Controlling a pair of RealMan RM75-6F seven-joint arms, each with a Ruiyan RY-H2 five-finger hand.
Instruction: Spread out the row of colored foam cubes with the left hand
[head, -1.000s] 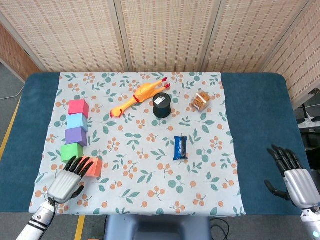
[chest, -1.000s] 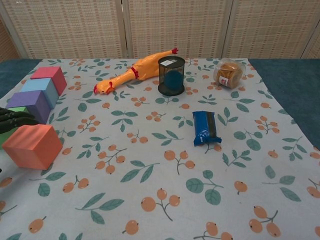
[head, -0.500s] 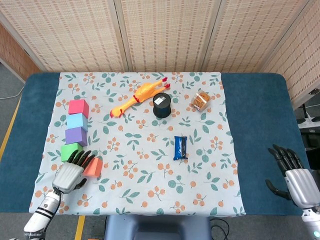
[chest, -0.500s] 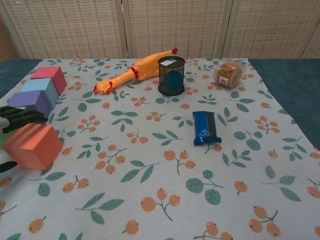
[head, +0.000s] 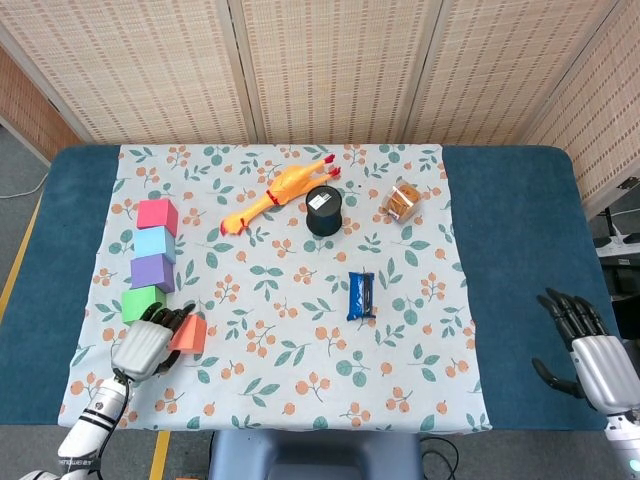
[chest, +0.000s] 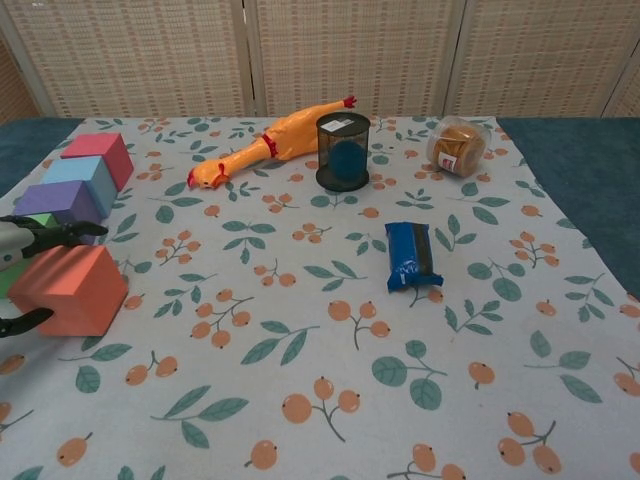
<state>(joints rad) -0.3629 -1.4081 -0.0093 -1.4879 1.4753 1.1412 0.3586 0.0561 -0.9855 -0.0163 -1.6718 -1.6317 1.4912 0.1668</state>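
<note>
Several foam cubes form a column at the left of the cloth: pink (head: 156, 214) (chest: 98, 157), light blue (head: 154, 242) (chest: 80, 180), purple (head: 152, 271) (chest: 55, 203) and green (head: 138, 301). The orange cube (head: 189, 333) (chest: 72, 290) sits off the near end, shifted right and slightly tilted. My left hand (head: 145, 345) (chest: 25, 242) grips the orange cube from its left side, fingers over the top and thumb low on the near face. The green cube is mostly hidden behind it in the chest view. My right hand (head: 598, 365) rests open at the table's right front.
A rubber chicken (head: 278, 192) (chest: 270, 145), a black cup (head: 323, 210) (chest: 343, 151), a snack jar (head: 401, 201) (chest: 456, 146) and a blue packet (head: 361, 295) (chest: 411, 256) lie on the floral cloth (head: 300, 380). Blue table (head: 520, 250) borders it.
My left hand slid forward and closed around the orange cube's left side. The cube shifted a little to the right and tilted. The right hand stayed put.
</note>
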